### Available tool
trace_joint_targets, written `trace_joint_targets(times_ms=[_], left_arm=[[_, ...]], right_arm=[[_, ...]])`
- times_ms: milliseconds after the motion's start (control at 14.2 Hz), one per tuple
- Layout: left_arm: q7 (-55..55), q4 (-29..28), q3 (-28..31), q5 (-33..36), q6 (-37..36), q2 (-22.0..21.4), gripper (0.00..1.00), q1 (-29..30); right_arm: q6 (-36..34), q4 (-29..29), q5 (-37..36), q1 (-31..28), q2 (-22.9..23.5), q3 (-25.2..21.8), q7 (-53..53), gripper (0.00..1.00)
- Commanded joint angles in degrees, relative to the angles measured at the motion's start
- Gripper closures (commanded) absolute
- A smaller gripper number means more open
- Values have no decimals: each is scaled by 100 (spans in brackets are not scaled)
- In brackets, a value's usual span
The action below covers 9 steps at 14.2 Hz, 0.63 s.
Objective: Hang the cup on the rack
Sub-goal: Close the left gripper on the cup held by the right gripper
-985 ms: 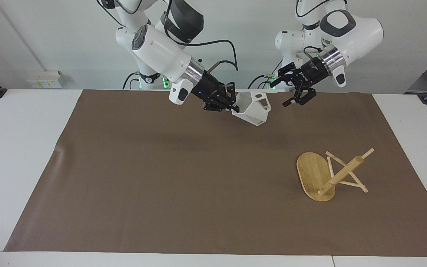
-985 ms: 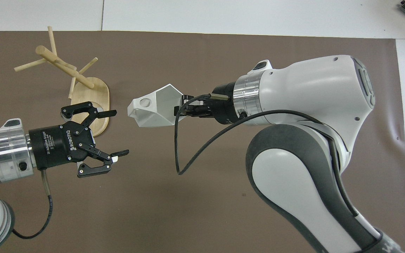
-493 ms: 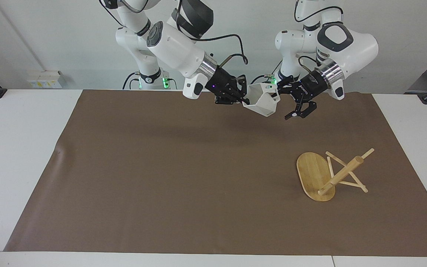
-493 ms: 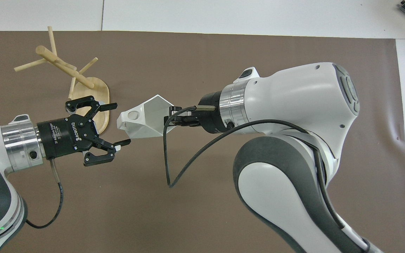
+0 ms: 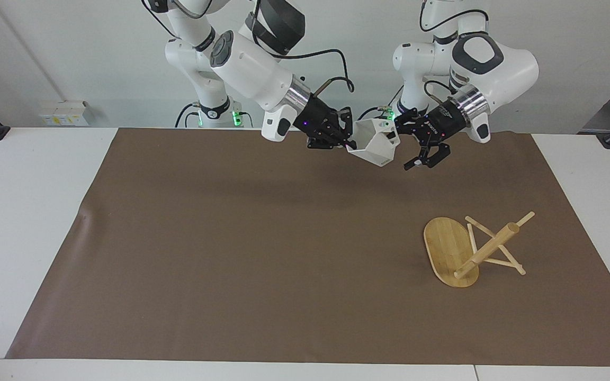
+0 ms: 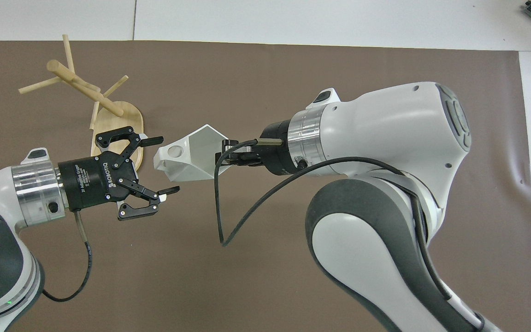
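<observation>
While the right pincer (image 5: pixel 343 138) stays clamped on the cup (image 5: pixel 375 142) rim, holding it in the air over the bench (image 5: pixel 284 238), the left pincer (image 5: pixel 408 148) gapes just beside its handle end, with the upright rack (image 5: pixel 469 251) standing nearer the left arm's end.

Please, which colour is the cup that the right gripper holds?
The cup is plain white, without any pattern; it shows best in the overhead view.
</observation>
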Motion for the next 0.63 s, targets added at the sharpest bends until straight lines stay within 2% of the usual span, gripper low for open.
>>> trace_joint_targets(times_ms=[0, 563], left_arm=[[109, 78, 57, -152, 160, 81, 0, -240], [136, 60, 58, -143, 451, 230, 0, -417]], right_arm=[[-18, -24, -107, -73, -20, 65, 43, 100], [-18, -15, -107, -73, -20, 74, 43, 100]])
